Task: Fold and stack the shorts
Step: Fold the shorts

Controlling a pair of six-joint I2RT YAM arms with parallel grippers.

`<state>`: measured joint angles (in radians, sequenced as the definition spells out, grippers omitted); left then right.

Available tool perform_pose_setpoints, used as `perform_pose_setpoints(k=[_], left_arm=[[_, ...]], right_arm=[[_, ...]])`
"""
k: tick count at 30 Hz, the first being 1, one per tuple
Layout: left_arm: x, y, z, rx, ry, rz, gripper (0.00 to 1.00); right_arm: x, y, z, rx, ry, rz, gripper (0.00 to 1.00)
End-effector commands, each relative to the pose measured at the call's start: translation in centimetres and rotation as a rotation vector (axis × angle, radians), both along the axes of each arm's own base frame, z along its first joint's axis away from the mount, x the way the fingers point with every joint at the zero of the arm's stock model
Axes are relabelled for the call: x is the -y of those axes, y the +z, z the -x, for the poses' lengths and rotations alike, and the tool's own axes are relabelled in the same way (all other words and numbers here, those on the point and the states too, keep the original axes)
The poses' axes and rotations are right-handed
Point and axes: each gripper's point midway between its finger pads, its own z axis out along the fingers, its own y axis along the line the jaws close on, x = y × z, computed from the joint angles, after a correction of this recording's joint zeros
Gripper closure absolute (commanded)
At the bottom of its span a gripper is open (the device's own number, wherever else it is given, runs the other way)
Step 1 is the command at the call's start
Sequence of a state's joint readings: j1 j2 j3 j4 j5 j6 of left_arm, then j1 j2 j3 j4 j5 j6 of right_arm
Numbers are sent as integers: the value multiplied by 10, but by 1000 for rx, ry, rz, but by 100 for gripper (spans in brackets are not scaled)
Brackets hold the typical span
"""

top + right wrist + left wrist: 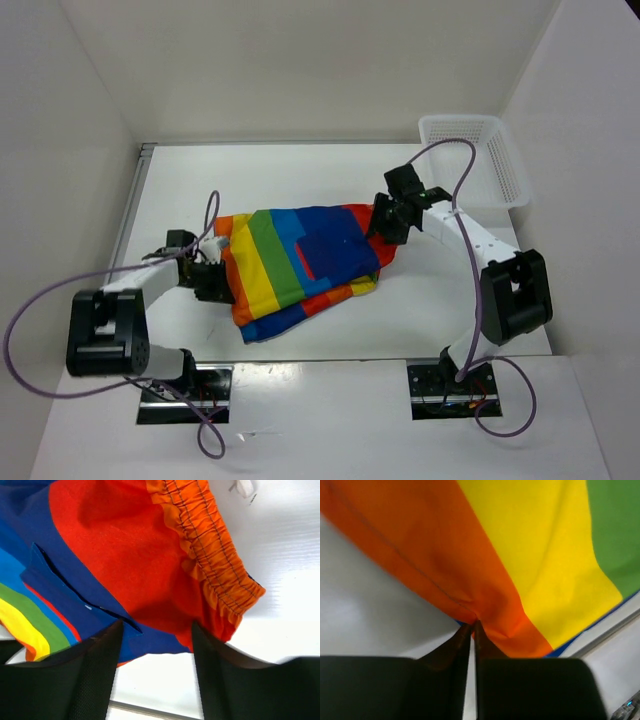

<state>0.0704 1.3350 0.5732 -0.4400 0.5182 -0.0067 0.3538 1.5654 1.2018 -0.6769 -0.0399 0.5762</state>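
Looking down on a white table [330, 335], walled along the left, far and right edges. Sprawled across its middle, a touch toward the left edge: the shorts [290, 265], rumpled and partly doubled over, not yet a tidy fold. Tucked in the far right corner, well apart from the cloth, a white basket [470, 135].

At the cloth's left end, left gripper [472, 627] clenched on a pinch of orange fabric, low over the table. At the right end, right gripper [156, 630] spread wide, straddling red cloth just beside the gathered waistband [210, 555], grasping nothing yet. Dark blue pocket [330, 252] facing up.

Best now to bite deep near the waistband before any lift, then raise both ends level, keeping tension for a flat lay. Bare surface toward the far edge; tighter by the near edge, so safer to fold toward the middle.
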Motion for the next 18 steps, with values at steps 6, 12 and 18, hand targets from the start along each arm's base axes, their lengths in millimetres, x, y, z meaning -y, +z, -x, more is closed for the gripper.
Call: perform_pose_setpoints(k=[6, 12, 18], left_arm=[[-17, 50, -153, 241, 10, -81, 100], [-30, 86, -212, 309, 36, -97, 88], [-71, 122, -186, 324, 146, -127, 13]], right_arm=[[-11, 18, -39, 92, -31, -63, 56], [-14, 27, -65, 124, -25, -58, 55], [-11, 45, -75, 164, -33, -54, 40]])
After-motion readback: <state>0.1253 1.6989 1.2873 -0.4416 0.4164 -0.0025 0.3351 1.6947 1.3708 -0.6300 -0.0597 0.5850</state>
